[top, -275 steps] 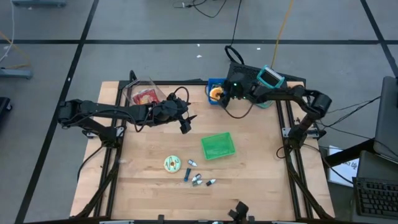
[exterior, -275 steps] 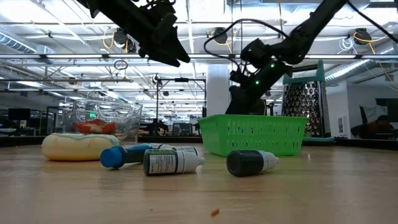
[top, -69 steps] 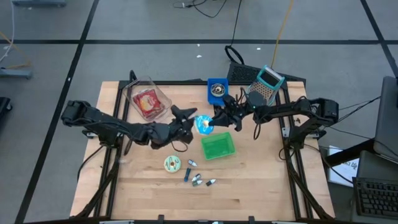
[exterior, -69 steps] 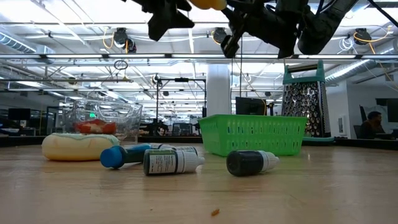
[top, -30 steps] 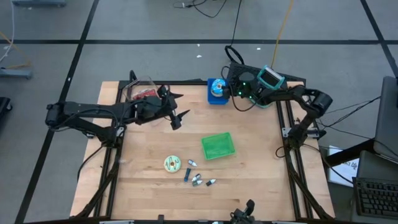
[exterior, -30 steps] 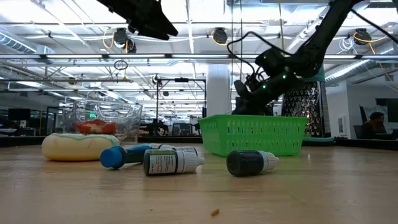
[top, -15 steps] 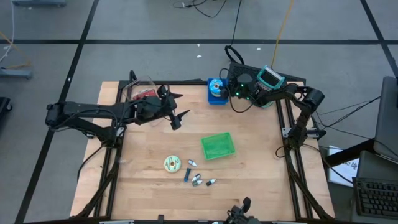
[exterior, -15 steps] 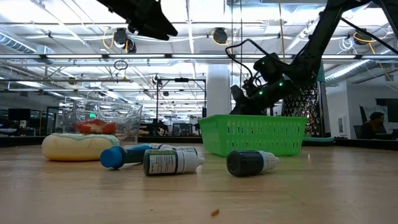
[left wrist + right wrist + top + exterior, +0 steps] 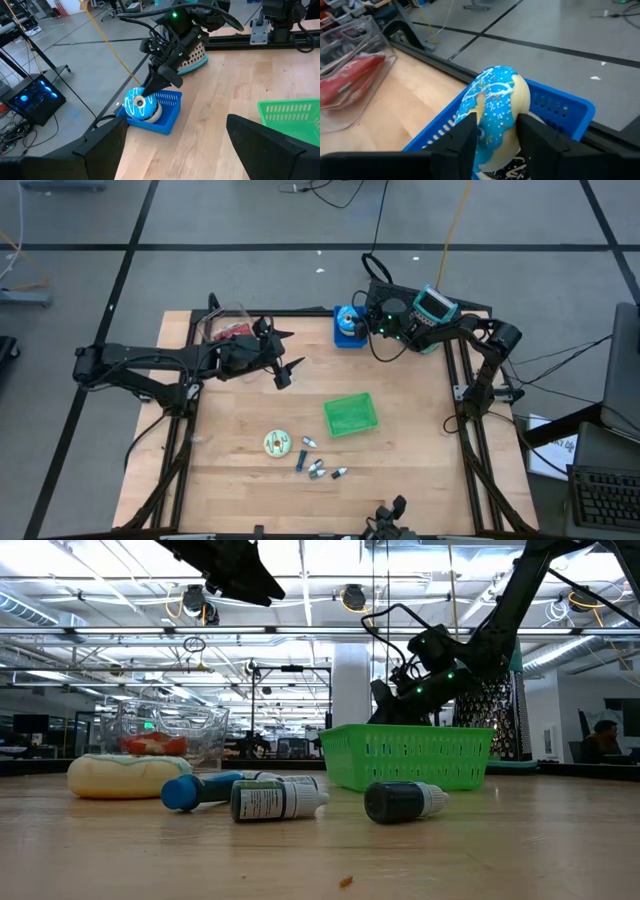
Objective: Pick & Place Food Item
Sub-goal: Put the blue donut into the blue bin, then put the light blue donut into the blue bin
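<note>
Table: pale wood table [image 9: 400,450] on a grey taped floor; green basket [image 9: 351,415], small bottles [image 9: 316,468] and a mint-green-iced doughnut [image 9: 277,443] lie on it.
Room: an open hall with ceiling lights, seen from table height.
Blue doughnut [image 9: 495,115]: stands on edge in the blue bin [image 9: 347,328] at the far edge.
Right gripper [image 9: 364,323]: fingers at the doughnut's flanks, seemingly parted; contact unclear.
Left gripper [image 9: 282,355]: raised mid-table, jaws wide apart, empty.
Hidden: the bin is blocked behind the basket at table height.

Green basket at table centre [image 9: 400,395]; bottles [image 9: 316,468] crowd front; blue bin [image 9: 346,333] at back edge
</note>
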Motion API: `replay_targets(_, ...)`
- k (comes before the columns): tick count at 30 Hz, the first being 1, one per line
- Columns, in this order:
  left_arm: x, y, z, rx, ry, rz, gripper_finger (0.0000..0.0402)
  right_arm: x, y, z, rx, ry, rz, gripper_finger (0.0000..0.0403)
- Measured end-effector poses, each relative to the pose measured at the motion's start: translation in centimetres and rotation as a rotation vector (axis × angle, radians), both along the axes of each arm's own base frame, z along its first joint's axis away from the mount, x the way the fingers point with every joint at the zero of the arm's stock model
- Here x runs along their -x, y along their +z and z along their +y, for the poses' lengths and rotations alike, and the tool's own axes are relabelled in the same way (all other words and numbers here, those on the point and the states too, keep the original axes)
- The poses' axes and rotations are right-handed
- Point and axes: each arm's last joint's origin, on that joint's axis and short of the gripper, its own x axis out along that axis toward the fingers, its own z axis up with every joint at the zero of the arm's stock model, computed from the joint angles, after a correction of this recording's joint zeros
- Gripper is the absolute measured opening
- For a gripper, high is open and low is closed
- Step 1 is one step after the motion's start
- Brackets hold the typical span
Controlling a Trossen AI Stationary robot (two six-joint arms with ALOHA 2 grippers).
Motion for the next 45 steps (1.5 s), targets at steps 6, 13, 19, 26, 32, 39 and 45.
replay_targets(6, 0.0, 0.0, 0.0, 0.003, 0.001, -0.002, 0.034, 0.0, 0.1, 0.0, 0.028, 0.007, 0.01, 0.0171)
replay_targets(13, 0.0, 0.0, 0.0, 0.003, 0.001, -0.002, 0.034, 0.0, 0.1, 0.0, 0.06, -0.022, 0.03, 0.0179)
replay_targets(19, 0.0, 0.0, 0.0, 0.003, 0.002, -0.002, 0.034, -0.3, 0.4, 0.4, 0.131, -0.032, 0.082, 0.0175)
replay_targets(26, 0.0, 0.0, 0.0, 0.004, 0.002, -0.003, 0.034, -0.9, 3.0, 1.8, 0.251, 0.034, 0.06, 0.0177)
replay_targets(32, 0.0, 0.0, 0.0, 0.076, 0.032, -0.039, 0.034, -1.6, 7.8, 5.7, 0.408, 0.162, -0.001, 0.0177)
replay_targets(39, 0.6, -1.8, -0.8, 0.338, -0.09, 0.102, 0.034, -1.5, 12.7, 13.2, 0.528, 0.452, -0.086, 0.0172)
replay_targets(45, 0.7, -3.7, -3.2, 0.642, -0.207, 0.26, 0.034, -1.1, 13.7, 17.7, 0.572, 0.602, -0.114, 0.0165)
